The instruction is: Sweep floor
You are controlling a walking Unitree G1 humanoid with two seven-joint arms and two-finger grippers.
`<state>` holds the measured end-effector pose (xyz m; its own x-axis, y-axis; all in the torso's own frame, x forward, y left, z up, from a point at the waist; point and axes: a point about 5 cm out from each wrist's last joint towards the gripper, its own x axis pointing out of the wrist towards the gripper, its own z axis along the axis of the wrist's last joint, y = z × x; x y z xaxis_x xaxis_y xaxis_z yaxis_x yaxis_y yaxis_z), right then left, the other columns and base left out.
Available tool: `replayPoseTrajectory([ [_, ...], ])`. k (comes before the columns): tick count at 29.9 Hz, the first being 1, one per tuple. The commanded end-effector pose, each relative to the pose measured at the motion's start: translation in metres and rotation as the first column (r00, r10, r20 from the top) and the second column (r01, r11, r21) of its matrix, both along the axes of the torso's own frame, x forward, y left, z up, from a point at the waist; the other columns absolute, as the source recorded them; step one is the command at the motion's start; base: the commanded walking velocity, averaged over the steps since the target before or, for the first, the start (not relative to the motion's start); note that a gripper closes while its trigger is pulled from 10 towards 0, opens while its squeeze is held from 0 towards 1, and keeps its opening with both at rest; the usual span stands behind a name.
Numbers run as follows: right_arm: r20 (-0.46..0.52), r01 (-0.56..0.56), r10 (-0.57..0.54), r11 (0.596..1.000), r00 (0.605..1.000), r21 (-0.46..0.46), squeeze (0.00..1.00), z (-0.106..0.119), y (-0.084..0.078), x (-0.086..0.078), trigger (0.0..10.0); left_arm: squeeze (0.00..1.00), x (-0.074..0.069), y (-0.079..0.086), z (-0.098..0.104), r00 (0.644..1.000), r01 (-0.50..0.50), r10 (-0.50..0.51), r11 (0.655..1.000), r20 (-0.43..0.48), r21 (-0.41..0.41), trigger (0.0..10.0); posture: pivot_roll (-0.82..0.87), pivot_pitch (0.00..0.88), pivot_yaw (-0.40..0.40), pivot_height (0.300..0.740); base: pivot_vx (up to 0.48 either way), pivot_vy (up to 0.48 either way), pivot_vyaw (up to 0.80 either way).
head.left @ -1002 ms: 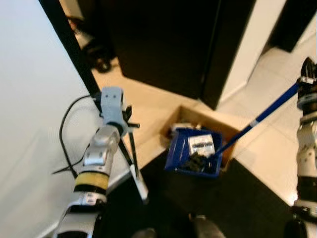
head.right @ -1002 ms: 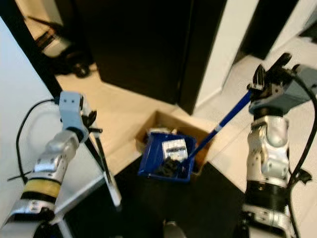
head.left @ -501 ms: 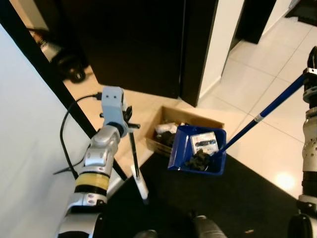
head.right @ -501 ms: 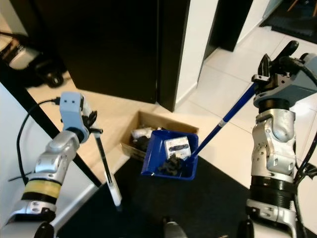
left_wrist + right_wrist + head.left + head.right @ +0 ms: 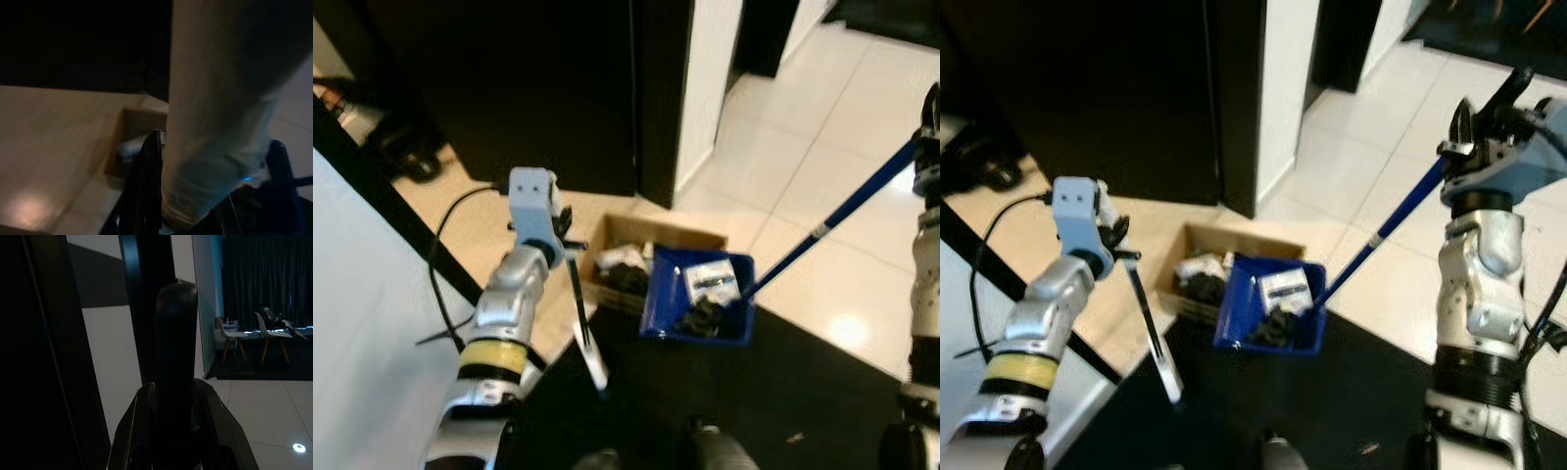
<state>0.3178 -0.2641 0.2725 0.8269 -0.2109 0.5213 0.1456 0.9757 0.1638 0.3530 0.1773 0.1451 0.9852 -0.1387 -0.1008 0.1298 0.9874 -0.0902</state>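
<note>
A black mat [image 5: 783, 392] covers the near floor. Above its far edge hangs one blue dustpan [image 5: 1268, 313], loaded with dark debris and a white packet, on one long blue handle [image 5: 1386, 227] that slants up to the right gripper [image 5: 1482, 125], clenched around its top end. The left gripper [image 5: 560, 227], held up at the robot's left, clamps one thin dark broom stick [image 5: 580, 304] hanging down to a white tip. Just beyond the dustpan, one open cardboard box [image 5: 617, 240] of rubbish rests on pale floor before a dark doorway.
</note>
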Motion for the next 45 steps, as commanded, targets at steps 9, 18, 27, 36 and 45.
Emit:
replayPoseTrajectory([
  [9, 0.065, -0.02, 0.021, 1.0, 0.998, -0.015, 0.0, 0.013, 0.004, -0.005, 10.0, 0.0, -0.003, -0.011, 0.015, 0.992, 0.074, -0.07, 0.996, 0.108, -0.039, 10.0, 0.05, 0.139, 0.05, 0.74, 0.0, 0.0, -0.1],
  [18, 0.097, -0.016, 0.02, 0.999, 0.995, -0.043, 0.0, 0.021, 0.005, -0.007, 10.0, 0.0, -0.006, -0.021, 0.031, 0.965, 0.126, -0.132, 0.991, 0.225, 0.041, 10.0, 0.05, 0.142, 0.053, 0.74, 0.0, 0.0, 0.0],
  [27, 0.12, -0.005, 0.01, 0.999, 0.993, -0.036, 0.0, 0.027, 0.002, -0.008, 10.0, 0.0, -0.007, -0.023, 0.035, 0.955, 0.14, -0.149, 0.989, 0.257, 0.054, 10.0, 0.05, 0.14, 0.055, 0.74, 0.13, 0.0, 0.0],
  [36, 0.123, 0.0, 0.005, 0.999, 0.992, -0.039, 0.0, 0.028, 0.0, -0.007, 10.0, 0.0, -0.007, -0.022, 0.036, 0.953, 0.131, -0.14, 0.99, 0.269, 0.051, 10.0, 0.05, 0.138, 0.055, 0.74, 0.48, 0.0, 0.0],
  [45, 0.167, -0.01, 0.018, 0.999, 0.986, -0.047, 0.0, 0.04, -0.001, -0.009, 10.0, 0.0, -0.008, -0.017, 0.034, 0.958, 0.119, -0.129, 0.991, 0.255, 0.057, 10.0, 0.06, 0.138, 0.056, 0.74, 0.391, 0.0, 0.0],
])
